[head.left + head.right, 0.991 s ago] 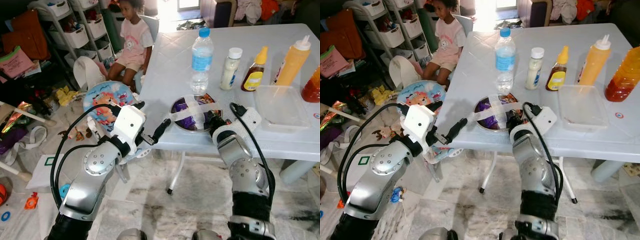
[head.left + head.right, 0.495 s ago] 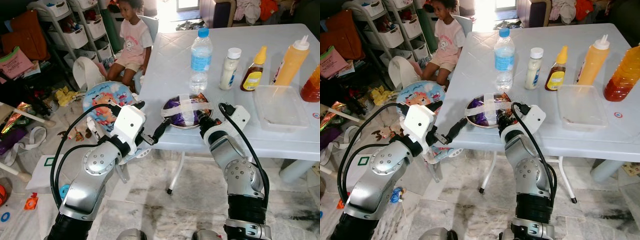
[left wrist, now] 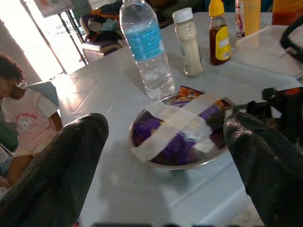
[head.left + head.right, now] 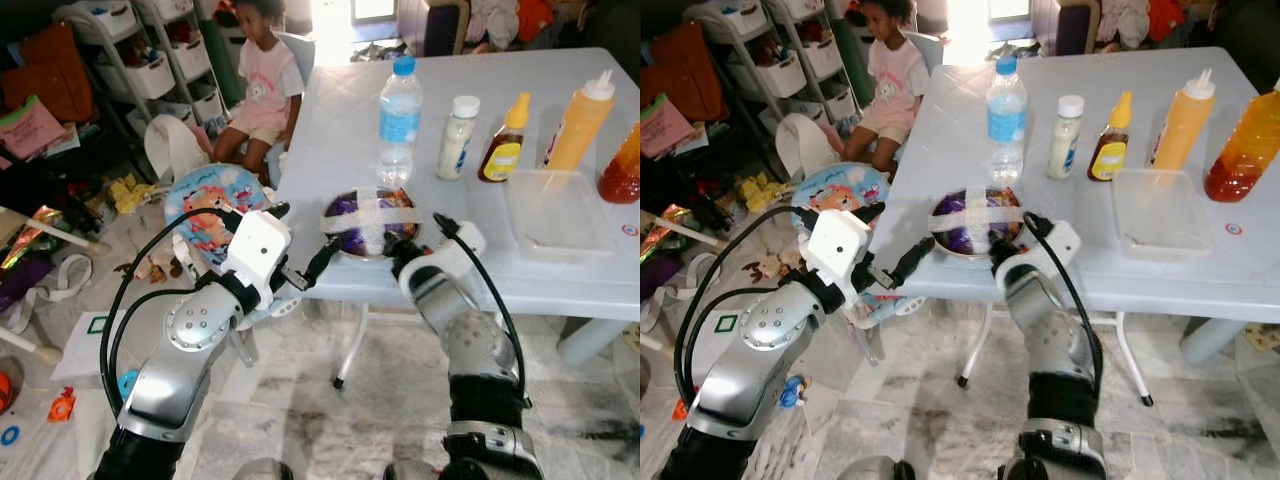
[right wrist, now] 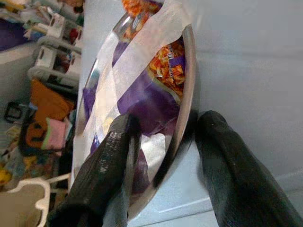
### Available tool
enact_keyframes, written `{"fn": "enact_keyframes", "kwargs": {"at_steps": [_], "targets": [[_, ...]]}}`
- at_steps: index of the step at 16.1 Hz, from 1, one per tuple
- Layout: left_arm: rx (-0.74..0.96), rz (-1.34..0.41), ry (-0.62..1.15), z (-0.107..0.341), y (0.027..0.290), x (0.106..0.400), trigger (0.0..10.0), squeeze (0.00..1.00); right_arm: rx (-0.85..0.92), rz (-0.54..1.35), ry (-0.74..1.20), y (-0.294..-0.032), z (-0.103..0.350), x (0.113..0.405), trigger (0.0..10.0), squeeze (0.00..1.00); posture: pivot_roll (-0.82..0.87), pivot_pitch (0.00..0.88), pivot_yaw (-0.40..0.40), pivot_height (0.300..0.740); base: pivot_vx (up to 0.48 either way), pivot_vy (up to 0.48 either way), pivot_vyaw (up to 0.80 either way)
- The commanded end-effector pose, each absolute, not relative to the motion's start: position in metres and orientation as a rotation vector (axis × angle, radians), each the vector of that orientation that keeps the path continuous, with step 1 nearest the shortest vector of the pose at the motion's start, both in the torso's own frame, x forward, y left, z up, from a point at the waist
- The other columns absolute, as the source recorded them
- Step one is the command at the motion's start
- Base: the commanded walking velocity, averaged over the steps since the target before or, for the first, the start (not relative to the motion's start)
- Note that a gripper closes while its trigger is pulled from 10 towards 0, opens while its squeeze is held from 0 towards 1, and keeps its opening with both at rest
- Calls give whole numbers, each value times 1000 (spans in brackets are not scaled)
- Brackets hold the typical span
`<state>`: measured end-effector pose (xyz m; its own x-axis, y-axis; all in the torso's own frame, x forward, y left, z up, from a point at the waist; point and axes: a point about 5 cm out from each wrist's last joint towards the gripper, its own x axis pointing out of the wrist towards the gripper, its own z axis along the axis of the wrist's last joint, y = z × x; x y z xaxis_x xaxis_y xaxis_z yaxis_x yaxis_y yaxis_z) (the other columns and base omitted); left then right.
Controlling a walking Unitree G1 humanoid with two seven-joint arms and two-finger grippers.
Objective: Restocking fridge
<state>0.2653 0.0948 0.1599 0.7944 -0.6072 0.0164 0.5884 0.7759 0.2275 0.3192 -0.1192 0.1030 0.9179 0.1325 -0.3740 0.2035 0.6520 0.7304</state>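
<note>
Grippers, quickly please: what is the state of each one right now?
Left gripper: open, holding nothing, near the table edge beside the bowl.
Right gripper: partly open astride the bowl's rim, one finger inside, one outside.

Two black fingers [image 3: 57, 175] of the left gripper [image 3: 165, 179] frame the shot, spread wide apart, and between them sits the metal bowl [image 3: 156, 158] near the white table's [image 3: 99, 99] edge, purple packets inside, pale tape crossed over the top. The right gripper [image 3: 279, 106] is at the bowl's rim (grip unclear from here). Behind stand a water bottle [image 3: 146, 47], a white bottle [image 3: 188, 42] and a brown sauce bottle [image 3: 218, 33]; a child [image 3: 23, 123] sits beyond the table.
</note>
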Motion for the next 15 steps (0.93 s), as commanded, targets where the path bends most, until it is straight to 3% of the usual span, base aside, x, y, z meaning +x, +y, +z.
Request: {"fn": "enact_keyframes", "kwargs": {"at_steps": [1, 4, 5, 6, 7, 15], "targets": [[244, -658, -108, 164, 95, 265, 10000, 0, 910, 17, 438, -100, 107, 323, 10000, 0, -2, 0, 100, 740, 0, 0, 0], [246, -658, -108, 164, 96, 263, 10000, 0, 950, 51, 459, -88, 108, 327, 10000, 0, 1, 2, 97, 740, 0, 0, 0], [247, -659, -107, 163, 96, 263, 10000, 0, 991, 57, 466, -84, 109, 327, 7922, 0, 0, 2, 97, 740, 0, 0, 0], [247, -661, -106, 163, 95, 263, 10000, 0, 1046, 41, 478, -81, 108, 328, 3333, 0, -2, 5, 98, 740, 0, 0, 0], [246, -664, -105, 163, 95, 262, 10000, 0, 1079, 21, 487, -81, 105, 327, 0, 0, -3, 6, 98, 740, 0, 0, 0], [244, -682, -104, 162, 92, 262, 10000, 0, 1198, -97, 489, -105, 93, 329, 0, 0, -7, 10, 99, 740, 0, 0, 0]]}}
